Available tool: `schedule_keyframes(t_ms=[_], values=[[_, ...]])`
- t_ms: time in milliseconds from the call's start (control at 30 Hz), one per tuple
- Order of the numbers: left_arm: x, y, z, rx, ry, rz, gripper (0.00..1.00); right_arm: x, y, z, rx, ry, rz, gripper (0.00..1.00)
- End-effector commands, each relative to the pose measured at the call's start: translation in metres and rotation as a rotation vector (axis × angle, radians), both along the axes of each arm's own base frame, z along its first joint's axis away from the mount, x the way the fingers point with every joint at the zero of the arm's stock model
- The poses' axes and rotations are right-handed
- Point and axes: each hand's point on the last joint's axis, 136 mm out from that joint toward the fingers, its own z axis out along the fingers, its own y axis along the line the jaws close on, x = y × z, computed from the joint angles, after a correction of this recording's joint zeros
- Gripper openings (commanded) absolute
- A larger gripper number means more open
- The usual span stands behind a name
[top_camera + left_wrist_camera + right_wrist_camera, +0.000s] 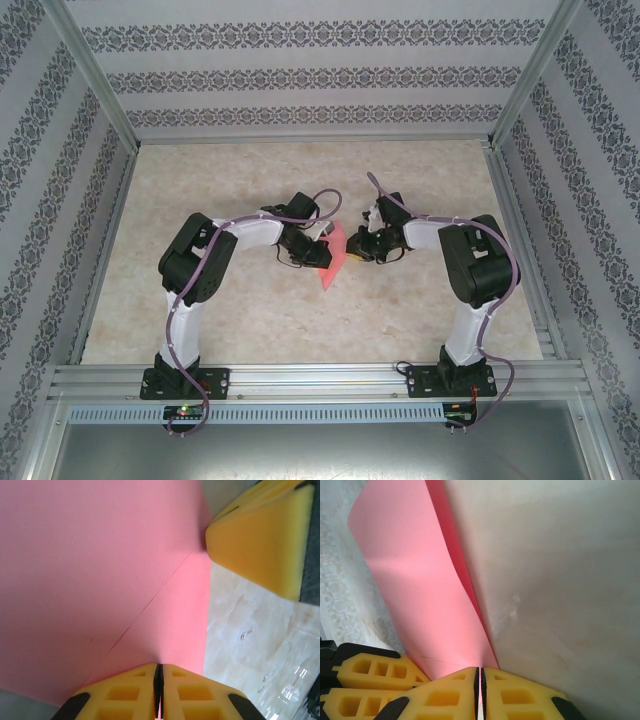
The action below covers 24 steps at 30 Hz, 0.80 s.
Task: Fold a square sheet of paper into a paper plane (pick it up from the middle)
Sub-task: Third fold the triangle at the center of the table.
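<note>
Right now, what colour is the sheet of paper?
Plain pink-red. The paper shows best in the left wrist view.

A thin pink-red sheet of paper (pixel 333 257) sits over the middle of the table (pixel 220 180), doubled over into two layers that part slightly. From above it looks narrow, tapering to a point on the near side. A fine diagonal crease (pixel 150 605) crosses its smooth face. The left gripper (pixel 158 680) presses down on the paper, and the right gripper's fingertips are at its right edge.
</note>
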Motion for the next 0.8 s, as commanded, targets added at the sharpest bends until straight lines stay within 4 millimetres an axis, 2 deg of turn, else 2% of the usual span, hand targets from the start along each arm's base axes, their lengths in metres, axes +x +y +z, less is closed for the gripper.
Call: schedule_keyframes(t_ms=[0, 167, 367, 567, 767], values=[[-0.032, 0.044, -0.055, 0.219, 0.103, -0.001, 0.13, 0.018, -0.023, 0.0, -0.081, -0.046, -0.046, 0.12], [-0.032, 0.044, -0.055, 0.219, 0.102, -0.002, 0.13, 0.021, -0.019, 0.015, -0.066, -0.079, -0.041, 0.11], [-0.029, 0.041, -0.053, 0.205, 0.099, -0.001, 0.13, -0.001, 0.005, 0.032, -0.021, -0.08, 0.009, 0.07], [-0.027, 0.038, -0.049, 0.19, 0.096, -0.001, 0.13, -0.024, 0.028, 0.014, -0.014, -0.013, 0.046, 0.04], [-0.028, 0.038, -0.046, 0.189, 0.091, -0.003, 0.13, -0.019, 0.033, -0.005, -0.05, 0.01, 0.06, 0.03]])
